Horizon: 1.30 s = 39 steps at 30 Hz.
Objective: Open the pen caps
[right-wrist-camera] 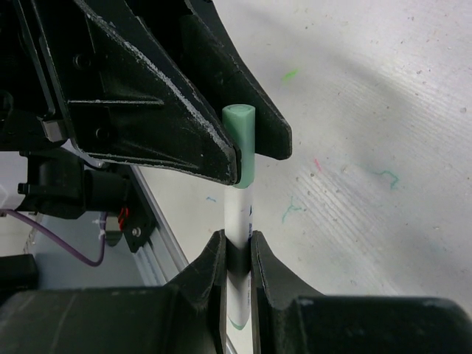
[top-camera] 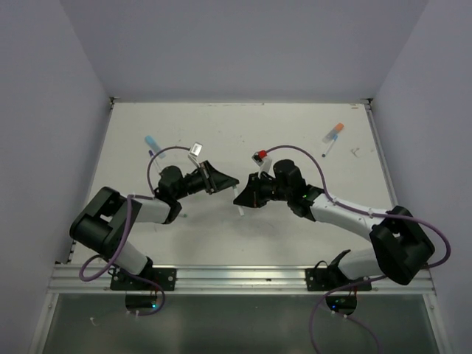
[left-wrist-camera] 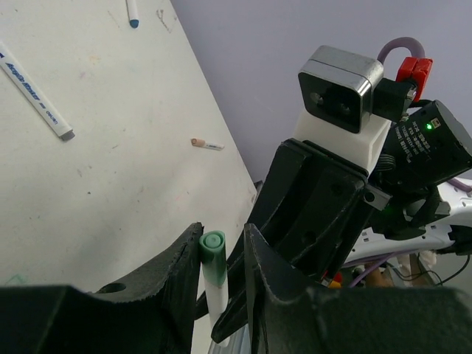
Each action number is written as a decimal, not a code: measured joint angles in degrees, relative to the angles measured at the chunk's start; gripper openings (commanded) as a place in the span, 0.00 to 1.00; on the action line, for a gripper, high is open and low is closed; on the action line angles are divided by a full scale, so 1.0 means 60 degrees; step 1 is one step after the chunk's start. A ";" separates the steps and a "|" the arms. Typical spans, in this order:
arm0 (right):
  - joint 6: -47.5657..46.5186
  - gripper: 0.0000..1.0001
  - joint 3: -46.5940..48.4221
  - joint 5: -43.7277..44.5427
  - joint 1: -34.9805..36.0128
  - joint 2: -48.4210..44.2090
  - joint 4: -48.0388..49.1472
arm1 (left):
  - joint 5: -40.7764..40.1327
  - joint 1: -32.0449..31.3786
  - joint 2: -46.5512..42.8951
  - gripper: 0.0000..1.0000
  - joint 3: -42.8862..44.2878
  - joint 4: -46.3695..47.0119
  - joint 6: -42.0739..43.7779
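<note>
Nearest the right wrist camera, the right gripper [right-wrist-camera: 237, 247] is clamped tight on the white barrel of a pen [right-wrist-camera: 237, 214], which stands up out of its fingers. The green cap [right-wrist-camera: 240, 144] sits on the pen's top end, above the middle of the surface [top-camera: 221, 125]. The left gripper [left-wrist-camera: 221, 232] is set narrowly around that cap. The cap lies against one finger with a slim dark gap to the other, so whether it is actually pinched cannot be told. The surface is white and matte, marked with small green, red and teal scribbles [right-wrist-camera: 383, 177]. A metal rail [top-camera: 236, 276] runs along its near edge, and pale lilac walls [top-camera: 243, 44] close in the other three sides. Well apart from the grippers, a marker with a blue cap [top-camera: 151, 139] lies at the far left and one with an orange cap [top-camera: 338, 128] at the far right. A lettered pen [left-wrist-camera: 33, 92] also lies flat on the surface. In the left wrist view, the right arm's wrist camera [left-wrist-camera: 339, 96] and black body block most of the right side. In the right wrist view, the left gripper's black fingers hide part of the green cap.
</note>
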 measured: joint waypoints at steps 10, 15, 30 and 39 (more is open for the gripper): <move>0.0270 0.00 0.0000 -0.0248 -0.0204 0.0244 0.0328 | -0.0102 0.0000 0.0277 0.00 0.0000 0.0171 -0.0040; 0.0288 0.00 0.0000 -0.0197 -0.0226 0.0277 0.0357 | -0.0117 0.0004 0.0291 0.00 0.0124 -0.0062 -0.0011; -0.1905 0.00 0.2743 0.8306 0.2481 0.1337 -0.3027 | -0.2554 -0.0215 -0.0546 0.00 0.3377 -0.7635 0.1432; -0.1985 0.00 0.2051 0.5752 0.1475 0.0976 -0.2109 | -0.2091 0.0000 -0.0488 0.00 0.2328 -0.5493 0.1038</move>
